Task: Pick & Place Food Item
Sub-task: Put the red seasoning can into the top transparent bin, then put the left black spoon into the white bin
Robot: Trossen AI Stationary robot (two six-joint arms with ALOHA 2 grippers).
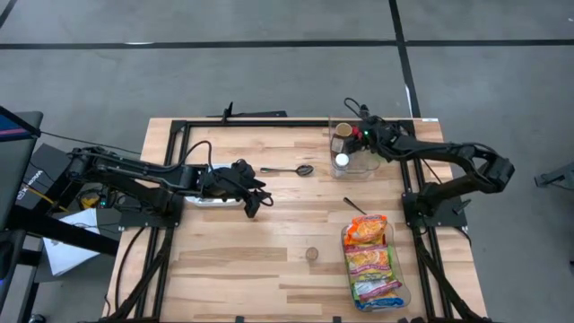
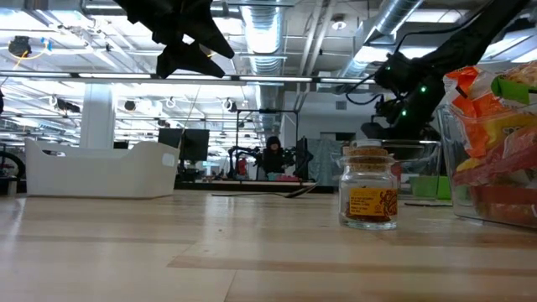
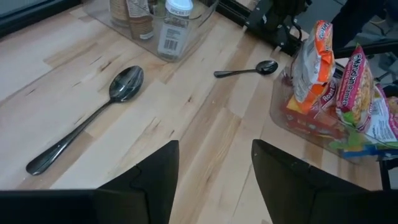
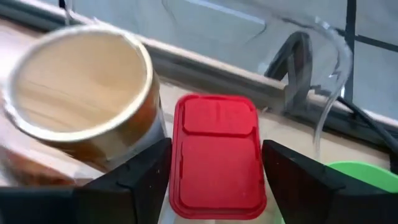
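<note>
My right gripper [image 4: 216,186] is open over the clear bin [image 1: 354,152] of jars at the table's far right. Its fingers stand on either side of a red-lidded container [image 4: 217,152], next to a wooden-lidded jar [image 4: 81,84]. My left gripper [image 3: 214,180] is open and empty, held above the table's left middle [image 1: 249,199]. A clear bin of noodle packets [image 1: 372,262] stands at the near right. A small cork-lidded jar [image 2: 369,197] stands upright on the table [image 1: 312,254]. My right gripper comes from above, with one finger [image 4: 134,180] at each of two opposite sides of the red lid [image 4: 186,155]. I cannot tell whether the fingers touch it. The container stands upright in the clear bin.
One spoon [image 1: 289,170] lies at the far middle and another [image 1: 356,206] beside the noodle bin. A white tray [image 2: 101,172] stands at the left under my left arm. A black frame [image 1: 179,135] borders the table. Bare wood lies at the near left.
</note>
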